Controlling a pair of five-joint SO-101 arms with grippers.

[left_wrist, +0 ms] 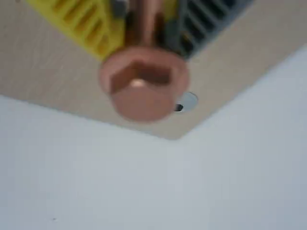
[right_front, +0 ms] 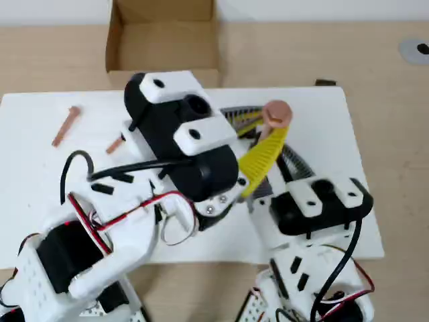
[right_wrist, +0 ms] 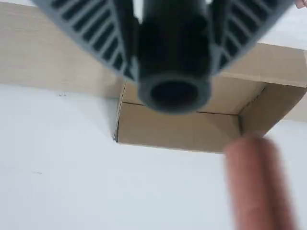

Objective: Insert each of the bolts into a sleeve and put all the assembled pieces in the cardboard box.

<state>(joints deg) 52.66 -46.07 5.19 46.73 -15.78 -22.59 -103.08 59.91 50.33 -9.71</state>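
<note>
Overhead, the left gripper holds a bolt over the mat. The box stands beyond, and a loose bolt lies well apart on the mat. Left wrist: yellow and grey fingers clamp the bolt's shank. Right wrist: the right gripper pinches a sleeve, with the box behind.

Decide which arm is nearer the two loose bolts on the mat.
Left. The left arm is right beside the loose bolts; the right arm sits across the mat, beyond the left arm.
</note>
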